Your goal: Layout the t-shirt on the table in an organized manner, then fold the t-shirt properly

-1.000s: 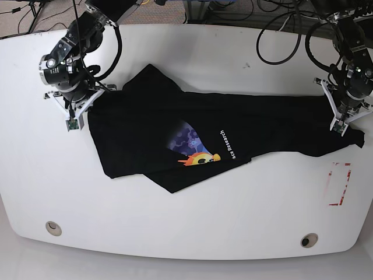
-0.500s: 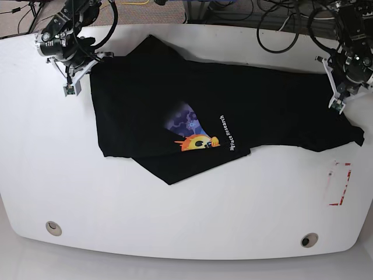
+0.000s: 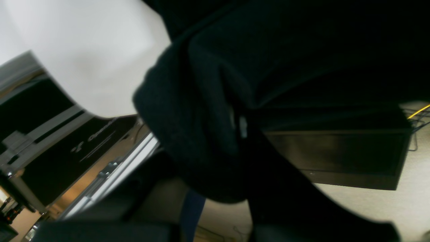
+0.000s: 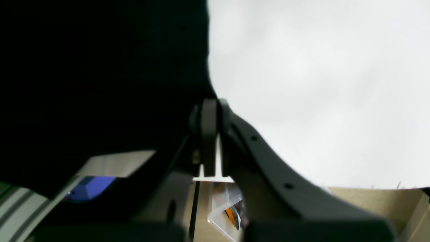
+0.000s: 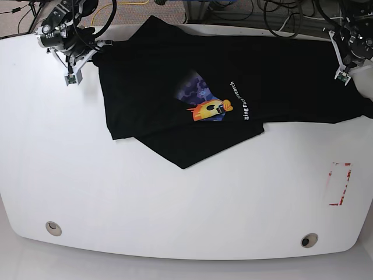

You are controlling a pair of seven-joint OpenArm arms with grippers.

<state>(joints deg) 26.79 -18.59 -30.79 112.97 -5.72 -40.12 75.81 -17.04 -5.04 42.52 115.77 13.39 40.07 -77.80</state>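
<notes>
— White and glossy, that table (image 5: 175, 204). What's on it, counted?

— One black t-shirt (image 5: 245, 76), spread crumpled across the far half, one flap folded over toward the near side beside its blue-orange print (image 5: 208, 108) and a line of white lettering. Two round grommet holes (image 5: 53, 227) near the front edge, one red tape rectangle (image 5: 340, 184) on the base view's right. Cables lie on the floor beyond the far edge.

— And the pincers?

— Two. The left gripper (image 3: 240, 126) is clamped on a bunched fold of the t-shirt. The right gripper (image 4: 211, 134) has its fingers almost together at the shirt's edge; whether cloth sits between them, I cannot tell.
</notes>
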